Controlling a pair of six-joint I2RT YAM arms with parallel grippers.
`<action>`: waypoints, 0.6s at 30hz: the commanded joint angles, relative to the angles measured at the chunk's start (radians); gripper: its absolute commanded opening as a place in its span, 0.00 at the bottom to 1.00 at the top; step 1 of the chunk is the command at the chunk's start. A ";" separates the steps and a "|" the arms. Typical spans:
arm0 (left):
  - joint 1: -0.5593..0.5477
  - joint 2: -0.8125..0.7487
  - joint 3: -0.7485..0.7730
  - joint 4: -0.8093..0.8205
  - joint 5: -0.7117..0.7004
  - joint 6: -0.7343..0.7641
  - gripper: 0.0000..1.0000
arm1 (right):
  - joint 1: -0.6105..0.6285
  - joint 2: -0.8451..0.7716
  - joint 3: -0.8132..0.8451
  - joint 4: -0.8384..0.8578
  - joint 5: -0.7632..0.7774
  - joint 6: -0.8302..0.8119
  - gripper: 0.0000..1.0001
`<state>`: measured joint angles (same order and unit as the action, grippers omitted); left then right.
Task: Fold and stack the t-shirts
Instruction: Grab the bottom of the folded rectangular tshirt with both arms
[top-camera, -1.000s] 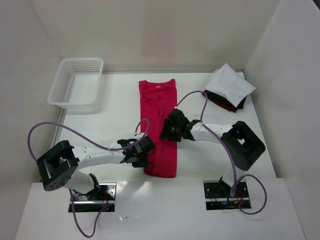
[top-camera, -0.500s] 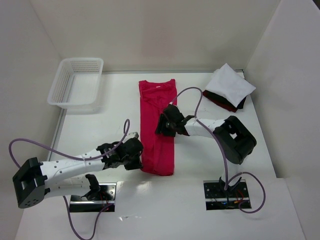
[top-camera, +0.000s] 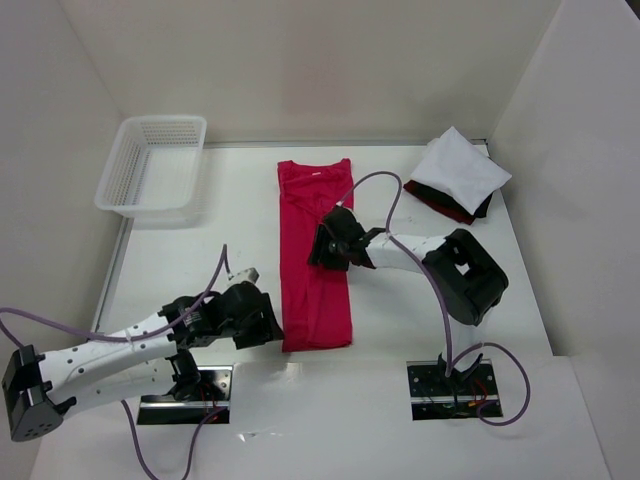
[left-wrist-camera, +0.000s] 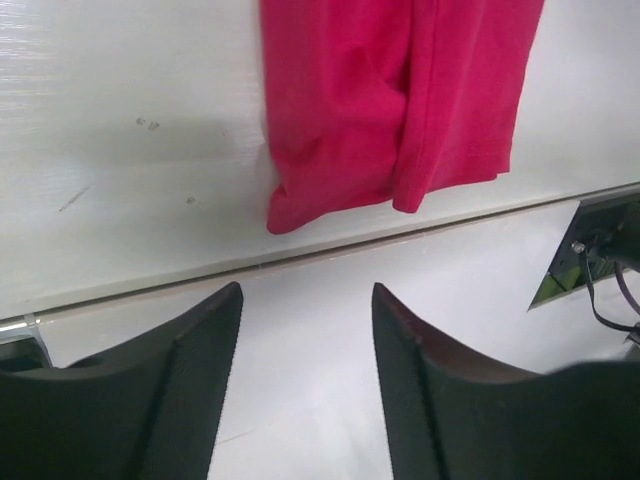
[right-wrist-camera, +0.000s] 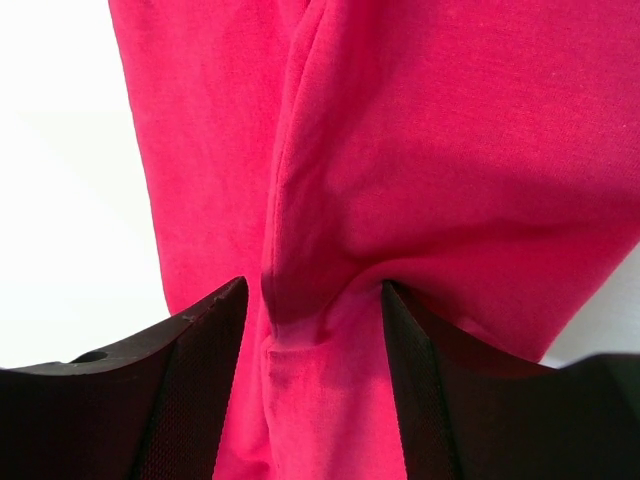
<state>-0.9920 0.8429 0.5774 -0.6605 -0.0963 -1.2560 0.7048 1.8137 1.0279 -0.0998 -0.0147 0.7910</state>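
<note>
Overhead view: the red t-shirt (top-camera: 315, 250) lies mid-desk (top-camera: 170, 260) as a long narrow strip. Its collar end points away from the arm bases and its hem is near the front edge. The white t-shirt (top-camera: 460, 168) sits folded on top of the dark t-shirt (top-camera: 482, 208) in the far right corner. The mesh basket (top-camera: 150, 170) is at far left, well apart from all cloth.

The left pincer (top-camera: 265, 322) is low over the desk, just beside the strip's near left corner. Its wrist view settles what the overhead cannot: jaws wide, nothing between them, hem corner ahead and not touched.

The right pincer (top-camera: 325, 245) is on the middle of the strip, toward its right edge. From above, the wrist hides the jaws. In the wrist view the fingers (right-wrist-camera: 180, 380) stand apart with their tips down on the red cloth. A raised ridge of fabric is bunched between them, and the jaws are not closed on it.
</note>
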 joint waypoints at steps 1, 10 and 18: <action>-0.004 0.014 0.004 -0.034 -0.034 -0.011 0.64 | 0.007 0.012 0.023 -0.058 0.048 -0.024 0.63; -0.004 0.289 0.081 0.085 -0.052 0.101 0.68 | 0.007 -0.253 -0.078 -0.101 0.079 0.010 0.91; -0.004 0.389 0.090 0.180 -0.052 0.121 0.66 | 0.007 -0.559 -0.328 -0.164 0.073 0.142 0.81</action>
<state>-0.9920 1.2037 0.6361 -0.5365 -0.1337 -1.1690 0.7071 1.3151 0.7837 -0.2070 0.0456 0.8593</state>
